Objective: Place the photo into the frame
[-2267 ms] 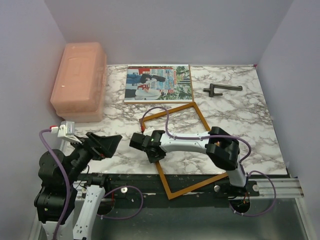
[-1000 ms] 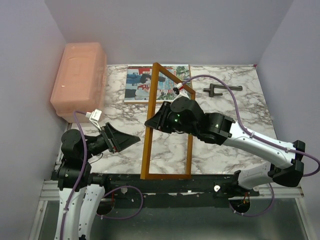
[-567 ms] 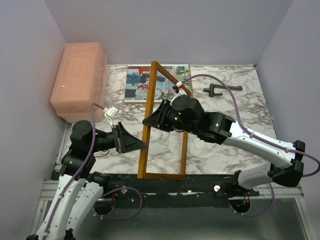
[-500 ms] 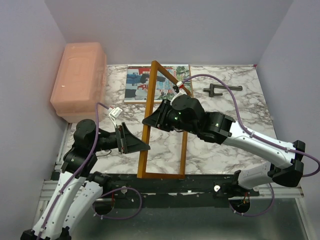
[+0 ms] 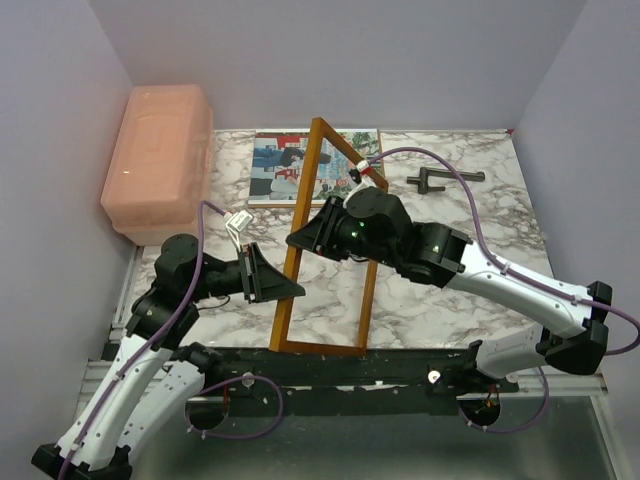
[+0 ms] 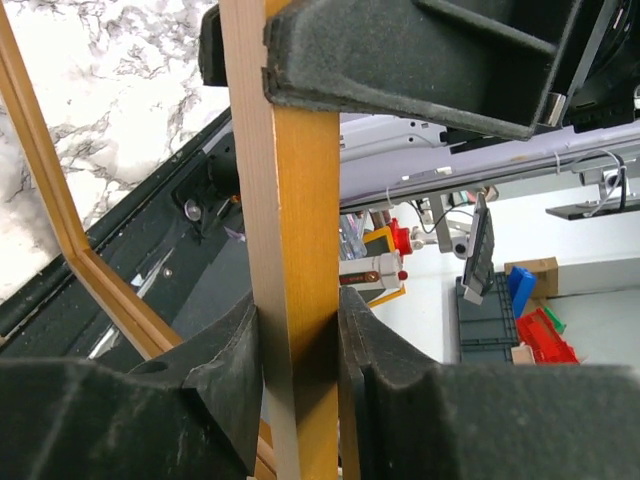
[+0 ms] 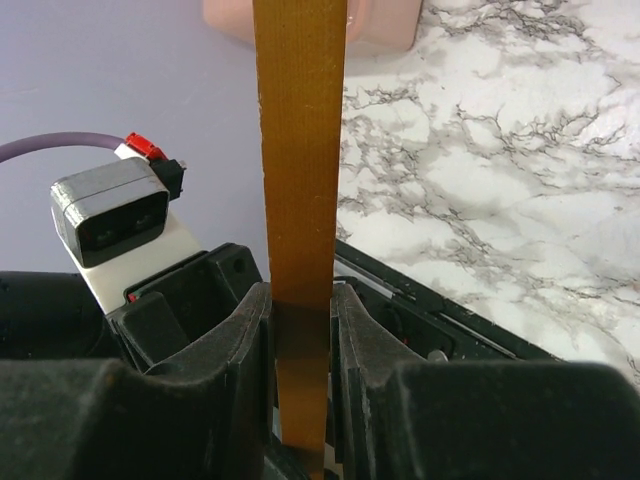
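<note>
1. The marble surface (image 5: pixel 470 220) carries everything. Its middle is bare, and that is probably where the frame is meant to end up lying flat.
2. A pink box (image 5: pixel 160 160) sits at the upper left of the overhead view against the wall, well apart from the work and seemingly no part of it.
3. The frame (image 5: pixel 307 180) is centre stage. It is tipped up on edge, with its left long rail held up, its right one lower and its far end in front of the photo in the overhead view. Being thin and long, it would twist in a single grip, which likely explains the two holds on one long rail.
4. The photo (image 5: pixel 275 170) lies flat, picture side up, at the upper middle near the back wall. Nothing holds it, so it is not yet in the frame.
5. The right end effector (image 5: pixel 298 240) pinches the frame's left rail about halfway along. Its wrist view shows the wood pressed between both pads (image 7: pixel 352 330).
6. The left end effector (image 5: pixel 290 290) pinches the same rail lower down, just below the right one. Its fingers (image 6: pixel 240 380) are pressed against either face of the wood, giving a second hold, perhaps for a hand-over or a turn.
7. A black tool (image 5: pixel 445 178) lies at the upper right, untouched.
</note>
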